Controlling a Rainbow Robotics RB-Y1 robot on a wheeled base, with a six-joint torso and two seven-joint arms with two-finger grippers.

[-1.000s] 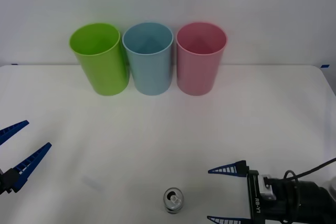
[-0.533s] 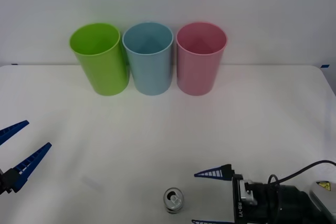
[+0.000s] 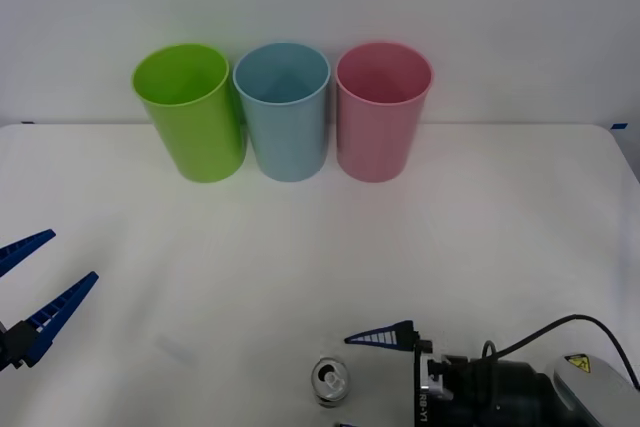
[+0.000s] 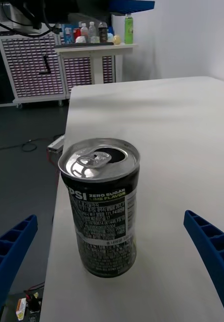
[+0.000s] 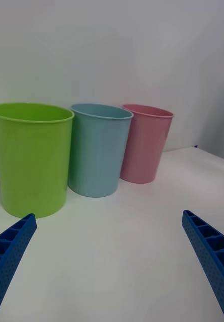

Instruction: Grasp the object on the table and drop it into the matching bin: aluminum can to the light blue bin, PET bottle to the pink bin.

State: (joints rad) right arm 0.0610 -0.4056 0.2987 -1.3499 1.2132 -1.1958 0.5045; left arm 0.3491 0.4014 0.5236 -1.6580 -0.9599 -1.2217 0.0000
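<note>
I see the small silver aluminum drink can with a dark printed band (image 3: 331, 383) standing upright near the front edge of the wide white matte bench (image 3: 480, 237), its pull-tab top already opened and facing up. In the right wrist view the can (image 4: 101, 206) sits between my right gripper's two blue ribbed fingers (image 4: 212, 254), which are spread wide with clear space on both sides — nothing is touching it.

From the front, the right gripper (image 3: 362, 379) lies low over the bench just beside the can, on its right, pointing across toward it; one blue finger shows beyond the can, the other is cut off at the frame edge.

The left gripper (image 3: 28, 292) hangs well apart over the bench's left side, its fingers released and holding nothing.

At the far edge, against the white wall, three tall tapered plastic cups stand upright in a close row — a lime green cup (image 3: 190, 112), the light blue bin (image 3: 284, 112) in the middle, and the pink bin (image 3: 381, 112) on the right.
</note>
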